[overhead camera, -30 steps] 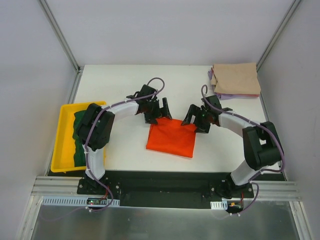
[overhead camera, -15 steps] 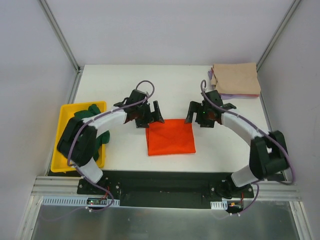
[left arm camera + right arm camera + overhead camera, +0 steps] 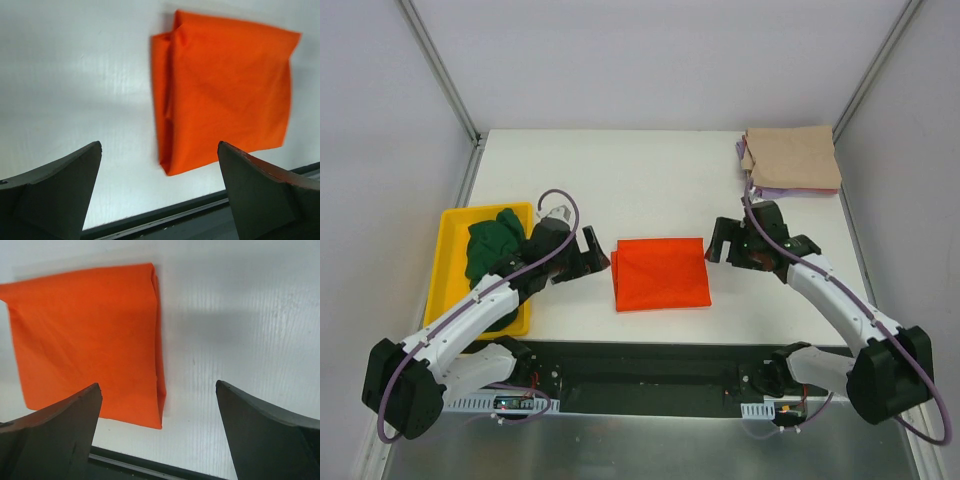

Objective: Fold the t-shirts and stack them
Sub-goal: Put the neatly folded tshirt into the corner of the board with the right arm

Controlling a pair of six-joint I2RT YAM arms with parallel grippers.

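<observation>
Left gripper point(image 3: 597, 252) spread wide, holding nothing, just left of folded orange-red t-shirt point(image 3: 660, 273) on white table point(image 3: 620, 180); right gripper point(image 3: 725, 240) likewise, just right of it.

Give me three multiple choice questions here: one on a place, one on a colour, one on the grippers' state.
1. Where is the green shirt? A in the yellow tray; B mid-table; C far right corner.
2. What colour is the folded shirt between the left gripper and right gripper? A blue; B orange; C white.
3. How are both grippers? A open, empty; B shut on cloth; C one shut.
Answers: 1 A, tray walls surround it. 2 B, plainly orange. 3 A, fingers spread, gripping nothing.
</observation>
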